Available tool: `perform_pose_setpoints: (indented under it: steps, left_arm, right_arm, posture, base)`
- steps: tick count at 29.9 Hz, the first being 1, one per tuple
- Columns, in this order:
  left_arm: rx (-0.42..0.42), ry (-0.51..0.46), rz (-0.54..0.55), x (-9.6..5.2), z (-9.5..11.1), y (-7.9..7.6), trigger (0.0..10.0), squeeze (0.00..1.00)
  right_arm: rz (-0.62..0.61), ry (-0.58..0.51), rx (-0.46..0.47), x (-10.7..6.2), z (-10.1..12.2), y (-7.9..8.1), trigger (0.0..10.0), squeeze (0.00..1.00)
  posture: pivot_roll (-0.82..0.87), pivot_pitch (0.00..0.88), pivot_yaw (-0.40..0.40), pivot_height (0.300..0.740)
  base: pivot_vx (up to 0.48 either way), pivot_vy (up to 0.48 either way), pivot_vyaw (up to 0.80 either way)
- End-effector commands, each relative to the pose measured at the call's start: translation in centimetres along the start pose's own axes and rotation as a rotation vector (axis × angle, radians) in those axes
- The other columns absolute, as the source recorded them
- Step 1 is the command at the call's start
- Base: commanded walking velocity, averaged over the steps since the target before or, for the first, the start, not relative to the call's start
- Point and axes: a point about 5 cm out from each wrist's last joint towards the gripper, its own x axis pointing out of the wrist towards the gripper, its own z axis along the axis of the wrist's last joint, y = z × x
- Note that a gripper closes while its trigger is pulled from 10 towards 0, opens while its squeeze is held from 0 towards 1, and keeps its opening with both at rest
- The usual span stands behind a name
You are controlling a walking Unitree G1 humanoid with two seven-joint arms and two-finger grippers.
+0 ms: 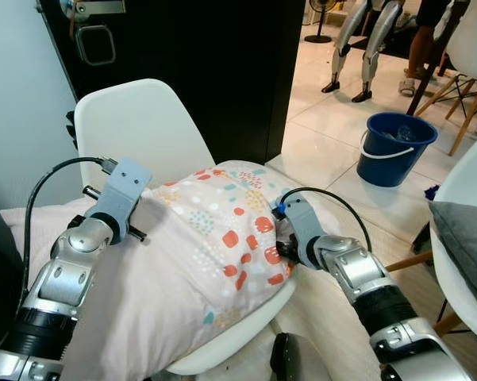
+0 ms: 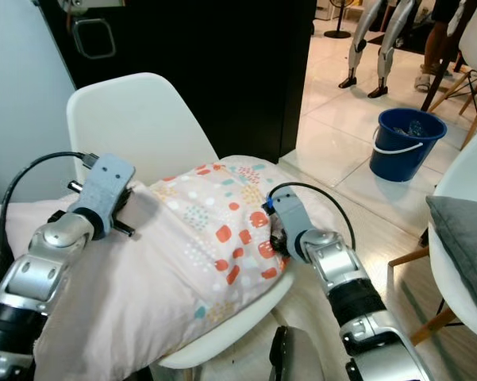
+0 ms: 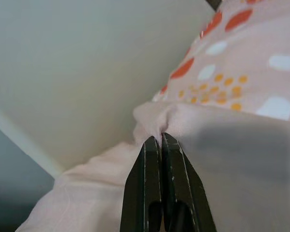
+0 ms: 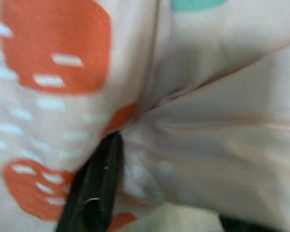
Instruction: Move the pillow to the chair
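So the pink patterned pillow [image 1: 214,246] is lying across the seat of the white shell chair [image 1: 139,127], with its orange, teal and white print facing up and its far end nearly touching the chair's backrest. It's a big one, hanging off the seat edge on the robot's left side and draping toward the camera. The left gripper [image 3: 160,140] is up near the left edge of the pillow, close to the backrest, and in the left wrist view its two black fingers [image 3: 176,183] are pressed tight together with a fold of the pale fabric pinched at their tips. The right gripper [image 1: 284,252] is buried in the right side of the pillow, right by the orange blotches; the right wrist view is blurry and I can make out one dark finger [image 4: 94,188] pushed into a crease of the cloth, but I honestly can't tell if that one is clamped or spread. Off to the right there's a blue bucket [image 1: 395,147] on the shiny tiled floor [image 1: 325,127], and another white chair [image 1: 468,198] with a grey cushion [image 1: 467,246] on it. Further back you can see a person's legs [image 1: 419,48] by some wooden chair legs and a pair of robot legs [image 1: 357,48] standing around.
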Motion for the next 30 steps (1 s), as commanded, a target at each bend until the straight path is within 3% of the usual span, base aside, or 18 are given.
perform_pose_setpoints:
  steps: [1, 4, 10, 14, 15, 16, 17, 18, 21, 23, 25, 26, 30]
  left_arm:
    - [0.044, 0.034, -0.02, -0.1, -0.9, -0.2, 10.0, 0.0]
    - [0.082, 0.059, -0.041, -0.1, -1.5, -0.7, 10.0, 0.0]
    - [0.14, 0.124, -0.043, -0.3, -2.7, -0.6, 10.0, 0.0]
    - [0.143, 0.138, -0.045, -0.4, -3.0, -0.4, 10.0, 0.0]
    - [0.133, 0.146, -0.087, -0.6, -3.1, -0.5, 10.0, 0.0]
    - [0.129, 0.141, -0.121, -0.7, -3.0, -0.4, 10.0, 0.0]
    - [0.124, 0.134, -0.139, -0.9, -2.7, -0.2, 10.0, 0.0]
    - [0.124, 0.134, -0.139, -0.9, -2.7, -0.2, 10.0, 0.0]
    - [0.16, 0.14, -0.179, -1.3, -2.3, 1.0, 10.0, 0.0]
    - [0.134, 0.099, -0.154, -1.5, -0.7, 3.2, 10.0, 0.0]
    - [0.109, 0.074, -0.137, -1.6, 0.2, 4.0, 10.0, 0.0]
    - [0.053, 0.043, -0.139, -1.6, 1.2, 4.4, 10.0, 0.0]
    - [-0.012, 0.01, -0.17, -1.7, 2.1, 3.8, 10.0, 0.0]
  right_arm:
    - [-0.028, 0.013, -0.018, -0.5, -0.3, -0.8, 10.0, 1.0]
    - [-0.059, 0.051, -0.043, -1.7, -1.0, -2.6, 10.0, 1.0]
    - [-0.015, 0.101, -0.056, -4.1, -2.6, -4.4, 10.0, 1.0]
    - [-0.016, 0.057, -0.02, -4.9, -2.4, -5.2, 10.0, 1.0]
    - [-0.033, -0.022, 0.021, -5.2, -1.5, -5.7, 10.0, 1.0]
    - [-0.047, -0.099, 0.072, -5.5, -0.6, -6.2, 10.0, 0.1]
    - [-0.053, -0.175, 0.122, -5.8, 0.2, -6.5, 10.0, 0.0]
    - [-0.053, -0.175, 0.122, -5.8, 0.2, -6.5, 10.0, 0.0]
    - [-0.026, -0.327, 0.221, -6.4, 1.8, -6.6, 10.0, 0.0]
    - [0.037, -0.468, 0.271, -6.6, 3.1, -5.8, 10.0, 0.0]
    - [0.062, -0.508, 0.281, -6.5, 3.5, -5.2, 10.0, 0.0]
    - [0.092, -0.539, 0.292, -6.3, 3.9, -4.4, 10.0, 0.0]
    - [0.112, -0.553, 0.302, -6.0, 4.1, -3.6, 10.0, 0.0]
  posture:
    - [-0.01, 0.037, -0.009, 0.49]
    - [-0.01, 0.036, -0.011, 0.49]
    - [-0.01, 0.028, -0.016, 0.49]
    - [-0.01, 0.026, -0.016, 0.49]
    - [-0.01, 0.023, -0.016, 0.49]
    - [-0.01, 0.022, -0.013, 0.49]
    - [-0.01, 0.022, -0.012, 0.49]
    - [-0.01, 0.022, -0.012, 0.49]
    - [-0.01, 0.021, -0.014, 0.49]
    - [0.0, 0.019, -0.016, 0.5]
    - [0.0, 0.018, -0.013, 0.505]
    - [0.01, 0.02, -0.012, 0.515]
    - [0.01, 0.022, -0.009, 0.525]
  base:
    - [0.0, 0.0, 0.0]
    - [0.0, 0.0, 0.0]
    - [0.0, 0.0, 0.0]
    - [0.0, 0.0, 0.0]
    - [0.0, 0.0, 0.0]
    - [0.0, 0.0, 0.0]
    - [0.0, 0.0, 0.0]
    - [0.0, 0.0, 0.0]
    - [0.0, 0.0, 0.0]
    - [0.0, 0.0, 0.0]
    - [0.0, 0.0, 0.0]
    - [0.0, 0.0, 0.0]
    - [-0.24, 0.0, 0.0]
